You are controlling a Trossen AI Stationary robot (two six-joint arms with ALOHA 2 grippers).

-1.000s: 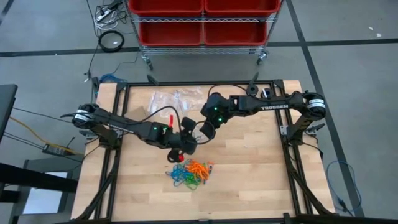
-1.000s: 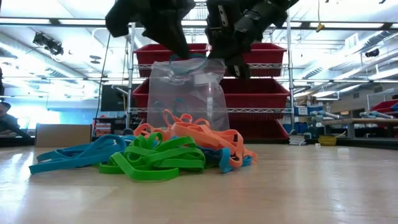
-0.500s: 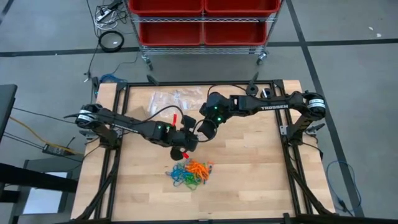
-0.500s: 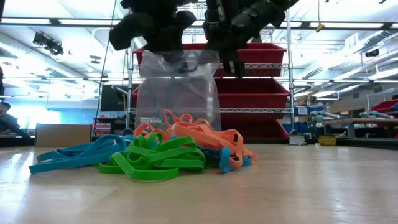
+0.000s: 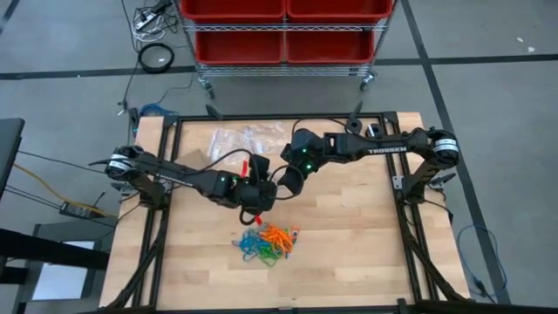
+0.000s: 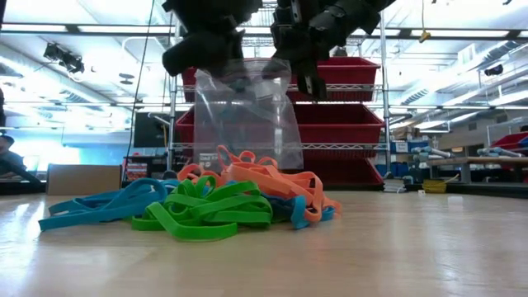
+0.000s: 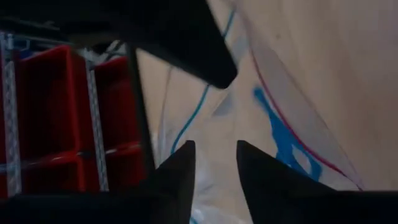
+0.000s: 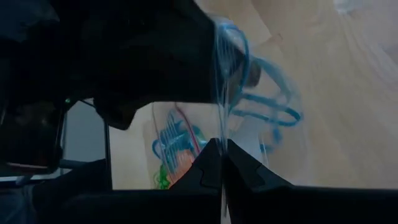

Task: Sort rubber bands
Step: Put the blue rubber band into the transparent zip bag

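Right gripper (image 8: 219, 163) pinched the rim of a clear bag (image 6: 243, 115) (blue bands inside); left gripper (image 7: 214, 163), fingers slightly parted, stood beside it. Rubber bands (image 5: 266, 242) lay heaped on the table (image 5: 366, 244) below.

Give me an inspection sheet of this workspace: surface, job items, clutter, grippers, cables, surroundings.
Surface: pale wooden table top in a black frame.
Job's things: pile of orange, blue and green rubber bands near the front middle; a few blue bands inside a clear plastic bag hanging above the pile.
Clutter: spare clear plastic bags at the back of the table.
Grippers: right gripper shut on the bag's edge; left gripper open beside the bag, its fingers apart.
Cables: black cables on the floor behind the table.
Surroundings: metal rack with red bins.
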